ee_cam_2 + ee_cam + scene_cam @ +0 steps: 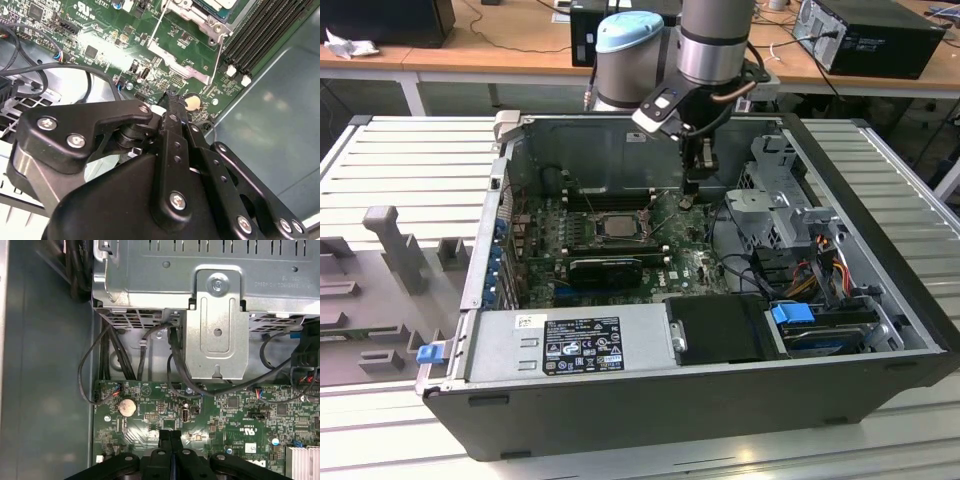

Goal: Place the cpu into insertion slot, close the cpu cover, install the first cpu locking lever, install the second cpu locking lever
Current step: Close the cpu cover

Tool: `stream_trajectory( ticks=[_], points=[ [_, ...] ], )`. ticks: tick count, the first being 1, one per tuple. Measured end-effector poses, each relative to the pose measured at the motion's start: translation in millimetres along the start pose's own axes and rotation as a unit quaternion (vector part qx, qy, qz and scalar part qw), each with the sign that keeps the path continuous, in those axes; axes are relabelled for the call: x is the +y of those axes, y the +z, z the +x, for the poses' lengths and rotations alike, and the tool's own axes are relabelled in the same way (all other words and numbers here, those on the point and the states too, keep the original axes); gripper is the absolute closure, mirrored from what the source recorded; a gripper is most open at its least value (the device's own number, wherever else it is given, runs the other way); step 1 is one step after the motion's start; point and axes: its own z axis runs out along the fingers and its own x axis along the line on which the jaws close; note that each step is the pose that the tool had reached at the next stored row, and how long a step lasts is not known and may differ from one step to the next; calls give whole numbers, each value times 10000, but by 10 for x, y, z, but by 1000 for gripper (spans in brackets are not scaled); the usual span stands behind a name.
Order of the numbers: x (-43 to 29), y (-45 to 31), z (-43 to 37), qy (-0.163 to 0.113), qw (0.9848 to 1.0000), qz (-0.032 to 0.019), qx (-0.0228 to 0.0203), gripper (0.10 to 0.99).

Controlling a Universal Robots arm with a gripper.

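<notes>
Held the tool (688, 197) low over the green motherboard (705, 265), fingers (164, 441) pressed together.
Found the cpu (617, 226) lying in the insertion slot (592, 230), at eight o'clock from the tool in the exterior view; hung just by a coin cell (127, 407).

Counted one open tower case (720, 400) on the bench (410, 160), and inside it was one green motherboard (690, 262), one cpu (617, 226), one black expansion card (605, 268) and one coin battery (127, 407). There were also two blue plastic tabs (430, 352), four white latch ends (230, 71) by the memory slots, and one silver power supply (570, 345). Just one arm (715, 40), and it had two fingers (164, 440).
</notes>
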Motion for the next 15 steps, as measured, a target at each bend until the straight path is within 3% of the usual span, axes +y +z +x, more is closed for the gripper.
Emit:
stream_trajectory(
  ticks=[9, 15],
  points=[
    [81, 41, 8, -3, 10000, 0, 1, 980],
    [76, 155, -19, -27, 10000, 0, 2, 980]
  ],
)
